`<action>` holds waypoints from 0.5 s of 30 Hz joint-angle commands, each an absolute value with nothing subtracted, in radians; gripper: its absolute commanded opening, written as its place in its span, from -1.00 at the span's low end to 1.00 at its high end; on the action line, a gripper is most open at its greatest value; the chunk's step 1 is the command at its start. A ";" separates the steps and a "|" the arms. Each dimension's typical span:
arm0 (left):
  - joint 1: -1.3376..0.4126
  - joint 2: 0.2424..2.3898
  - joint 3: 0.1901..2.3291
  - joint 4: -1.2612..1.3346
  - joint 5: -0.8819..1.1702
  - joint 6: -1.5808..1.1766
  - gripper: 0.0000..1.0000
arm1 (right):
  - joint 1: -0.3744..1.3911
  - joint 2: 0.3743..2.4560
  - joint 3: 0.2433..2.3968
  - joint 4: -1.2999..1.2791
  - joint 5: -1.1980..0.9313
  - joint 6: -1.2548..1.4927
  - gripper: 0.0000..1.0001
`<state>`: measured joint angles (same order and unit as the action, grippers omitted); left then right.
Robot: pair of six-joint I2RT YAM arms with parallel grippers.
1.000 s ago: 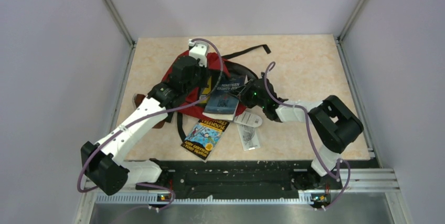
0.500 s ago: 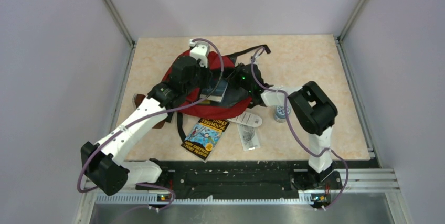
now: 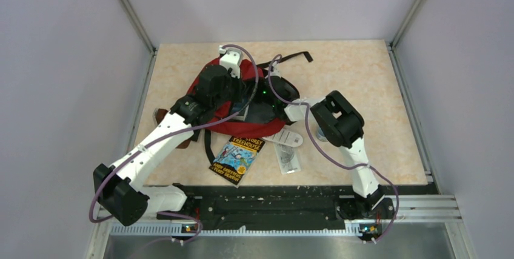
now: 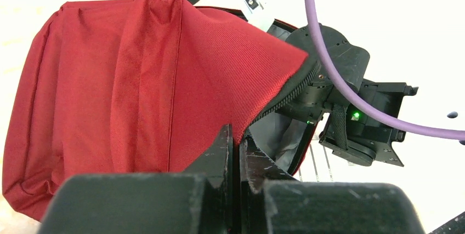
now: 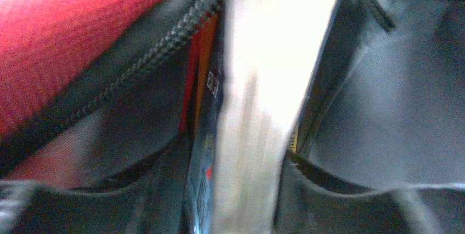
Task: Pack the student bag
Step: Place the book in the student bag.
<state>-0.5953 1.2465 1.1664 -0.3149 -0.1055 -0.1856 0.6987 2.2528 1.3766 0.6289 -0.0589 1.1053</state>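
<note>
Inside student bag (image 4: 109, 97): R hand (image 3: 257, 96) by book (image 5: 263, 80), grip unclear; L hand (image 4: 236, 141) pinches rim; paperback (image 3: 237, 160) alongside.

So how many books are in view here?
At least 3. One colourful paperback lies on the table just in front of the red backpack; at least two others stand edge-on inside the backpack's open mouth. More may be hidden inside.

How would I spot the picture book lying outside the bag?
Find the big red student bag in the middle of the table. Just off its near edge, a paperback lies flat. Its bright yellow-and-blue cartoon cover sets it apart from the pale items beside it.
</note>
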 commanded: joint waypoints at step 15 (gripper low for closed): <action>-0.595 1.232 1.183 -0.259 -0.084 -0.204 -1.00 | 0.721 2.008 1.138 0.595 0.193 0.898 0.69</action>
